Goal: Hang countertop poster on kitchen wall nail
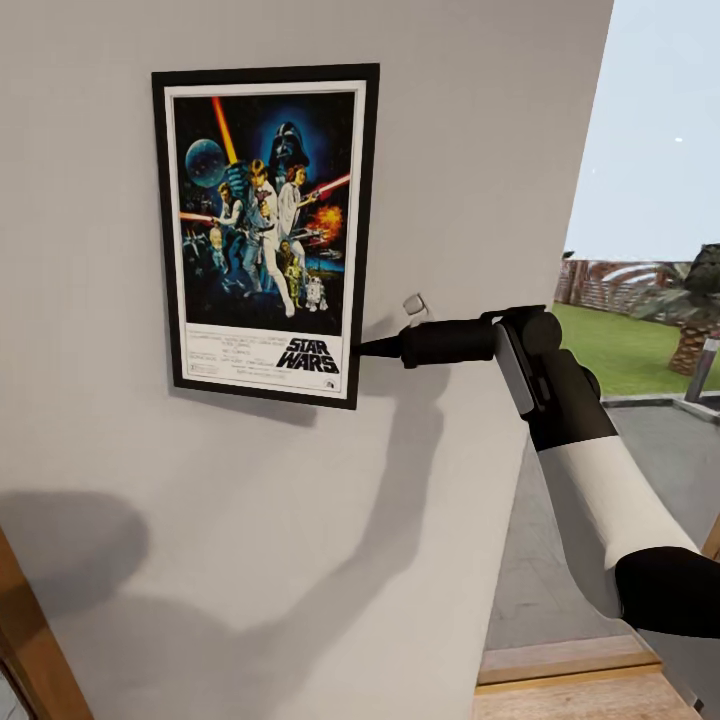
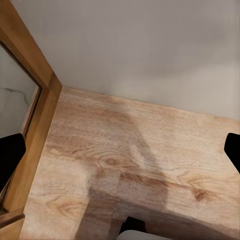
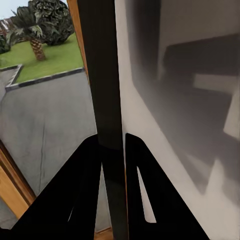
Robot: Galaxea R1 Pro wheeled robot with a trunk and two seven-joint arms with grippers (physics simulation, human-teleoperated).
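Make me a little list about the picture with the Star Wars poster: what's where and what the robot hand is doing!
poster: upright just off the pale grey wall
right gripper: shut on the poster's black frame at its lower right edge
left gripper: open, pointing down at the wooden floor
outside: grass and a palm tree
nail: cannot be seen

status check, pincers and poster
Right pincer clamped on poster frame's right edge. Poster just off wall. Left pincer open over wood floor. Nothing blocking.

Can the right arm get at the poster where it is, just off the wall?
Yes, it seems so: the right gripper is already at the poster, its fingers closed on the frame's right edge, low down.
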